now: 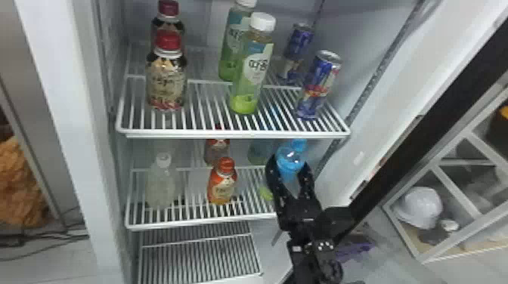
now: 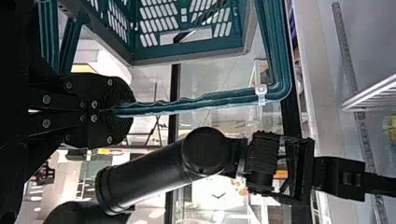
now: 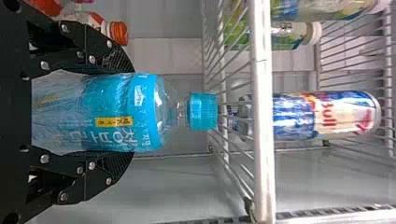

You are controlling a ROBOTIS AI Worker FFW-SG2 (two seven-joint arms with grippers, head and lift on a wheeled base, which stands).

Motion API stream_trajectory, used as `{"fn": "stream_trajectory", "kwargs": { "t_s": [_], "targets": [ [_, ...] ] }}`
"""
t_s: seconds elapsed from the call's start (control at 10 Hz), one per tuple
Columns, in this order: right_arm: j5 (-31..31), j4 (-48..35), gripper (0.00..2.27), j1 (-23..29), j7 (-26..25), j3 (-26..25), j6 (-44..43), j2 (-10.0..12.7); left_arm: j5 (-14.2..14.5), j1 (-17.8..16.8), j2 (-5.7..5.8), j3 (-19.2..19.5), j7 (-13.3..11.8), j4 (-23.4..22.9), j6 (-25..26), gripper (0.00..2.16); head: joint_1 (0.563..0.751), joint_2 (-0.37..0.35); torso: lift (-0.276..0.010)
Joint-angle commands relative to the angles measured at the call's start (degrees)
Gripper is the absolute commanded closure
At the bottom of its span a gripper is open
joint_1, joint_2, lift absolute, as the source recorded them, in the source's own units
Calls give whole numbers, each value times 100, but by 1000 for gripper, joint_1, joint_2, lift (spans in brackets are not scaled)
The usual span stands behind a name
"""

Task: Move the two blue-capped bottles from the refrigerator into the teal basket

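Well, the right tool (image 1: 290, 167) clasped a blue-capped plastic bottle (image 1: 289, 158), base hidden, white wire shelf (image 1: 234, 134) at twelve o'clock; the left tool (image 2: 130, 112) pinched a teal plastic handle (image 2: 219, 101).

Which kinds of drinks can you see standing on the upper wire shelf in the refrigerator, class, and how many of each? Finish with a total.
Red-capped bottles: 2
White-capped bottles: 2
Cans: 2
Total: 6
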Motion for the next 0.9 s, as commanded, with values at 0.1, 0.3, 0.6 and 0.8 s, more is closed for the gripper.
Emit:
{"fn": "stream_trajectory", "kwargs": {
  "t_s": [0.1, 0.3, 0.6, 0.8],
  "targets": [
    [-63, -840, 611, 674, 0, -176, 307, 63, 12, 0, 0, 9, -4, 0, -3, 1188, 695, -350, -136],
    [-72, -1431, 611, 1223, 18, -396, 518, 142, 20, 0, 0, 9, -13, 0, -17, 1188, 695, -350, -136],
    [-142, -2921, 608, 2221, 501, -668, 1671, 151, 20, 14, 9, 18, -13, 0, -17, 1188, 695, -350, -136],
    [-230, -3442, 608, 2770, 773, -800, 2262, 124, 12, 14, 35, 18, -13, 0, -17, 1188, 695, -350, -136]
  ]
}}
